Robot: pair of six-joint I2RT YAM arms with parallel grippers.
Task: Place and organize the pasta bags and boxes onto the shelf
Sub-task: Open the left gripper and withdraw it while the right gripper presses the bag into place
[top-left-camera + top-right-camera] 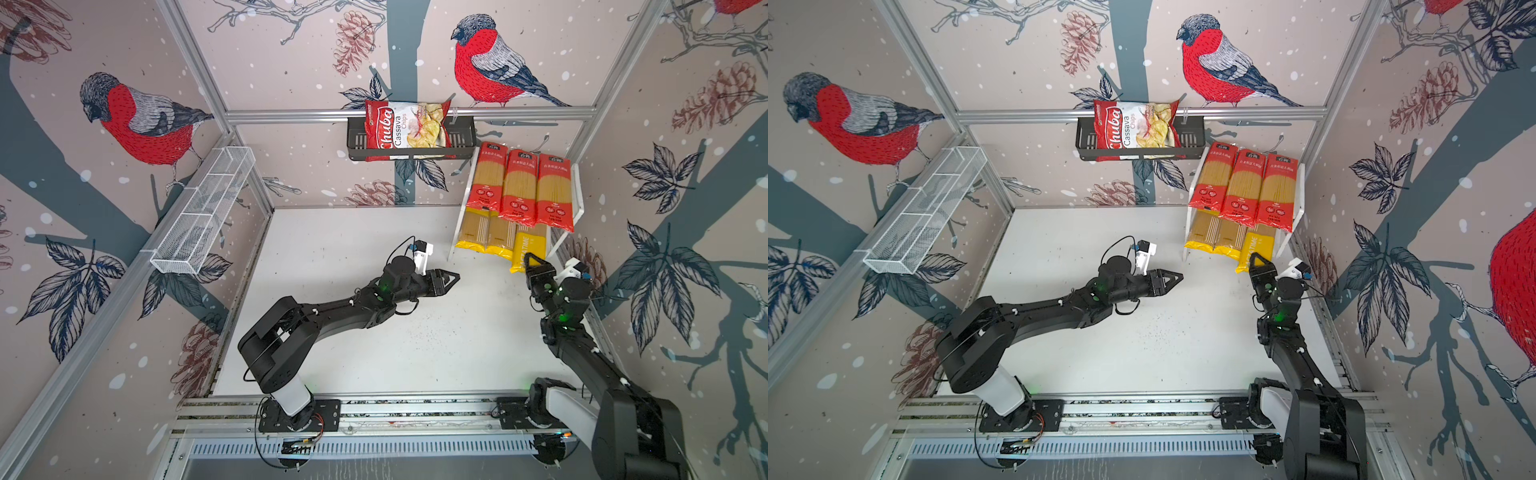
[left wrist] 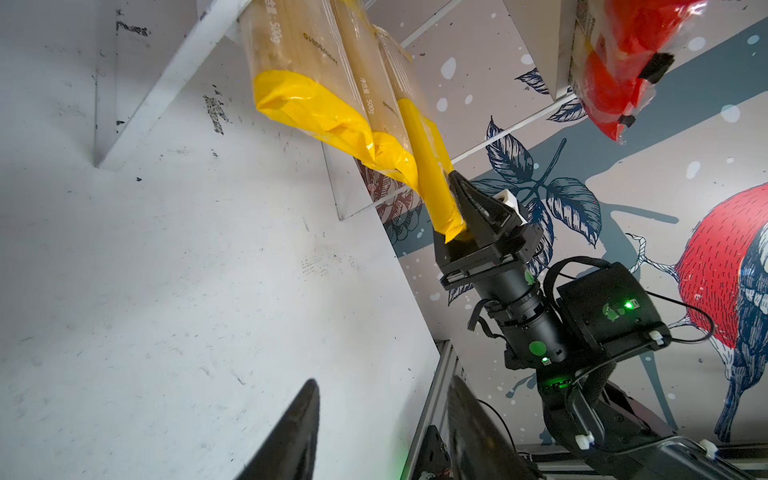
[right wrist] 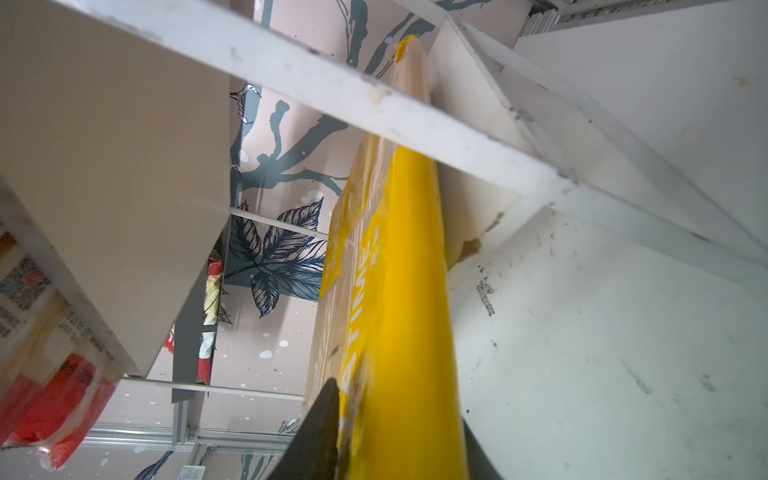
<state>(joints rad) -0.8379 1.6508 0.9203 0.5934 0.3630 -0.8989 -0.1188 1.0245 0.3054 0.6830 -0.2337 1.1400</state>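
Within right tool (image 2: 451,185), yellow packet (image 2: 428,166)

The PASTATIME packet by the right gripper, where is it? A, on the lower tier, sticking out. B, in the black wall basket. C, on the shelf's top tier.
A: the PASTATIME packet runs in under the top board of the shelf, its near end sticking out.
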